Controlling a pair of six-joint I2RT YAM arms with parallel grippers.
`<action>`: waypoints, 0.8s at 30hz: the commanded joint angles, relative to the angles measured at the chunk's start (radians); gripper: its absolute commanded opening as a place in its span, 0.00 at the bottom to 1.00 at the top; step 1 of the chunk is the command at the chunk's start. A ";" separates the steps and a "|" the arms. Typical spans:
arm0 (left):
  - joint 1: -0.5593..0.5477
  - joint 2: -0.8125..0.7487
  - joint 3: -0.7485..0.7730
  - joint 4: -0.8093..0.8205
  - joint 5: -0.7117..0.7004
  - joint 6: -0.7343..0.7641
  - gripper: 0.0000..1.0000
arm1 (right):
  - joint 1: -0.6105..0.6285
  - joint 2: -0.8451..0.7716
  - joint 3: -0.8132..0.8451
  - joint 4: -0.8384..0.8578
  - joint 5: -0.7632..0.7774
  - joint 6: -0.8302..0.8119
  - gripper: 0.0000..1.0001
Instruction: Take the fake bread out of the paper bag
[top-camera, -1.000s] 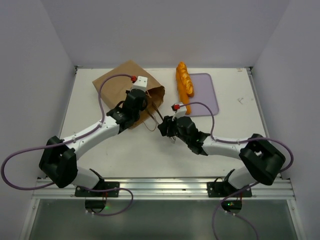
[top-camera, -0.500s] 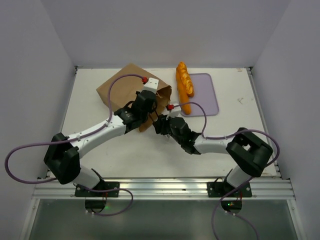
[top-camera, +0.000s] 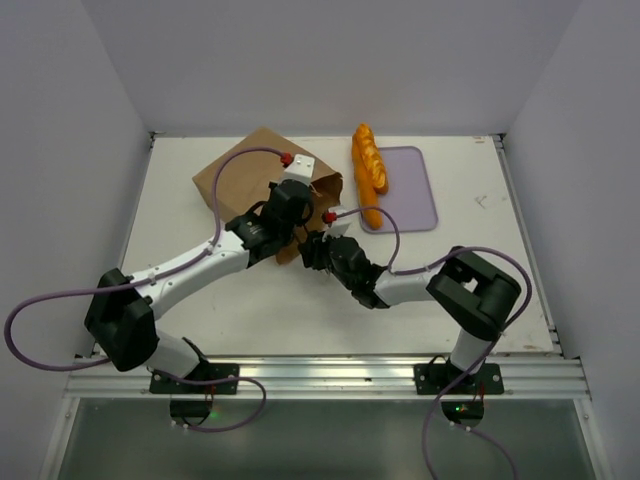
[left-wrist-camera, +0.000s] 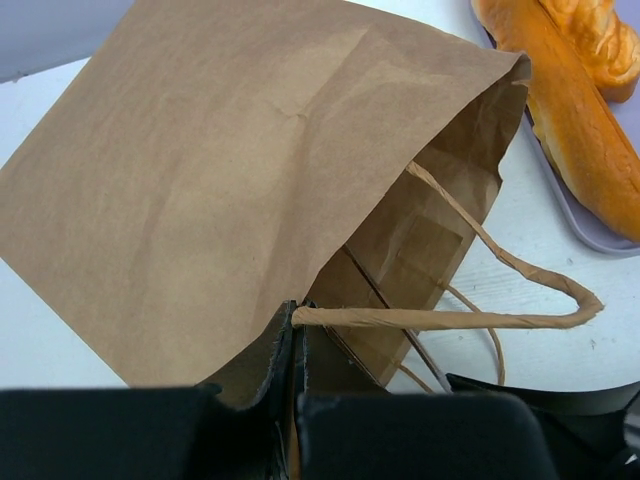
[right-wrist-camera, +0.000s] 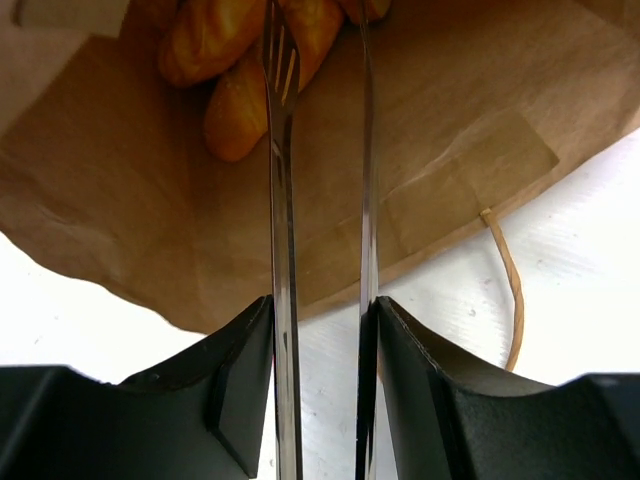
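Observation:
The brown paper bag (top-camera: 245, 170) lies flat at the back left, its mouth facing right. My left gripper (top-camera: 291, 203) is shut on one cord handle (left-wrist-camera: 440, 320) and holds the mouth (left-wrist-camera: 420, 230) open. My right gripper (top-camera: 316, 250) holds long metal tongs (right-wrist-camera: 281, 200), whose two arms reach into the bag's mouth. In the right wrist view, several pieces of glossy orange fake bread (right-wrist-camera: 215, 40) lie deep in the bag (right-wrist-camera: 450, 120), at the tong tips. The tips stand apart, one arm over a loaf (right-wrist-camera: 240, 115). Two more loaves (top-camera: 368, 172) lie on the tray's left edge.
A lavender tray (top-camera: 410, 190) sits right of the bag, seen also in the left wrist view (left-wrist-camera: 600, 240) under the loaves (left-wrist-camera: 580, 130). The bag's second handle (right-wrist-camera: 510, 290) lies loose on the white table. Walls close in the table's back and sides.
My right gripper has moved left with the tongs, into the bag's mouth. My left gripper moved right and lifted the handle, then held still.

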 joint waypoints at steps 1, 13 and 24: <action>-0.003 -0.045 0.059 -0.013 -0.009 -0.023 0.00 | 0.031 0.036 0.021 0.173 0.074 -0.030 0.47; -0.005 -0.078 0.070 -0.052 -0.004 -0.023 0.00 | 0.048 0.134 0.118 0.132 0.121 -0.040 0.46; -0.007 -0.132 0.023 -0.059 0.001 -0.042 0.00 | 0.048 0.177 0.233 -0.006 0.172 -0.088 0.45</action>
